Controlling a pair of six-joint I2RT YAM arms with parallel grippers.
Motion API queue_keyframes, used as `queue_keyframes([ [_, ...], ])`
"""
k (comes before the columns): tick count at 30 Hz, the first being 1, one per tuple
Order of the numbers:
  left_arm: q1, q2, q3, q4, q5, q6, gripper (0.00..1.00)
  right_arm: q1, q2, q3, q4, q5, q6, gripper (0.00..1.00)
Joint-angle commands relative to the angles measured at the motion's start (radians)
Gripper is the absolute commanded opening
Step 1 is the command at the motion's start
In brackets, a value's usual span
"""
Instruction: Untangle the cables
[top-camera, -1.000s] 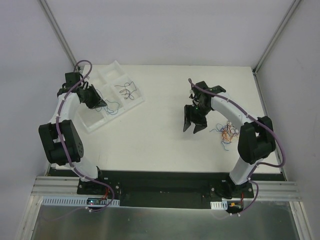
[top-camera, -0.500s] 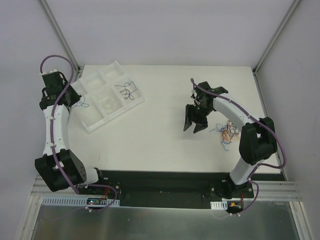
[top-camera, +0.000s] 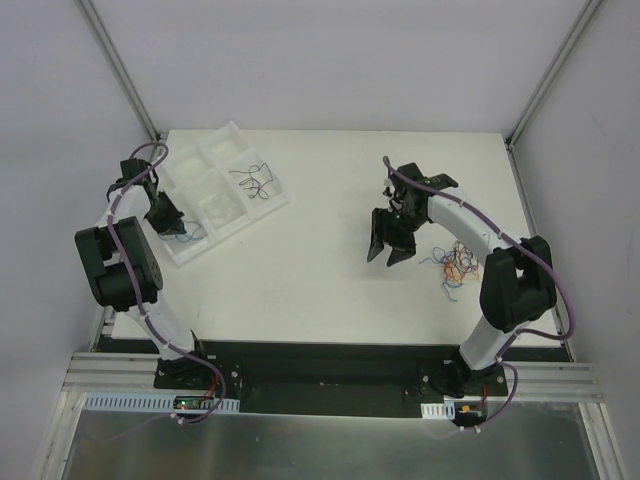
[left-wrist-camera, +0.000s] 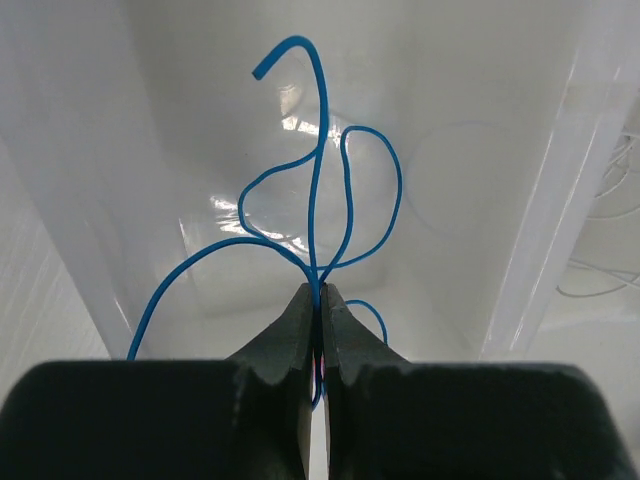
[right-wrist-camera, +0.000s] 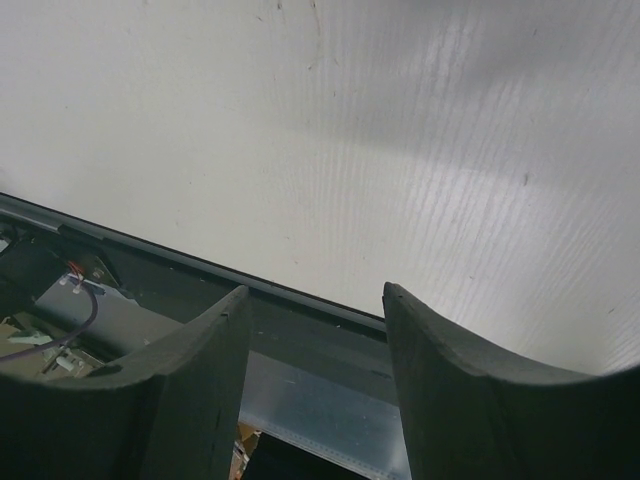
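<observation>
We are clenching the left end effector (left-wrist-camera: 318, 300) on a blue wire (left-wrist-camera: 320, 180) over the white tray (top-camera: 222, 145) at the worktop's far-left corner. It is best released low, with its loops inside. The right end effector (top-camera: 385, 256) is hanging released beside the cable tangle (top-camera: 455, 265) near the right edge.

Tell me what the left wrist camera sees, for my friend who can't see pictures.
The left end effector is shut on thin, curly blue cables, which loop up from between its dark fingers. Behind them is the shiny white inside of a tray compartment, with a divider wall on the right.
</observation>
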Motion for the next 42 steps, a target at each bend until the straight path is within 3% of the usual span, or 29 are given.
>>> queue_keyframes([
  [1,0.0,0.006,0.075,-0.013,0.005,0.008,0.0,-0.003,-0.028,0.023,-0.027,0.001,0.045,0.58],
  [3,0.0,0.014,0.095,-0.016,-0.003,0.021,0.07,-0.003,-0.006,0.05,-0.04,-0.002,0.061,0.58],
  [5,0.0,0.009,0.105,-0.016,-0.004,0.031,0.3,-0.003,0.018,0.084,-0.052,-0.002,0.078,0.58],
  [8,0.0,-0.04,0.097,-0.025,0.01,0.026,0.52,-0.003,0.058,0.133,-0.067,-0.002,0.101,0.58],
  [12,-0.001,-0.142,0.048,-0.03,0.071,-0.024,0.7,0.003,0.089,0.168,-0.072,0.005,0.136,0.58],
  [20,-0.021,-0.308,-0.038,-0.028,0.14,-0.144,0.77,0.012,0.123,0.22,-0.122,0.05,0.153,0.58],
  [32,-0.116,-0.324,0.008,-0.057,0.152,-0.19,0.78,0.003,0.103,0.268,-0.176,0.134,0.138,0.58],
  [36,-0.242,-0.304,0.062,-0.06,0.175,-0.141,0.77,-0.034,0.078,0.239,-0.175,0.168,0.125,0.58],
  [42,-0.562,-0.272,0.106,-0.031,0.282,-0.009,0.77,-0.216,0.044,0.231,-0.205,0.33,0.114,0.59],
])
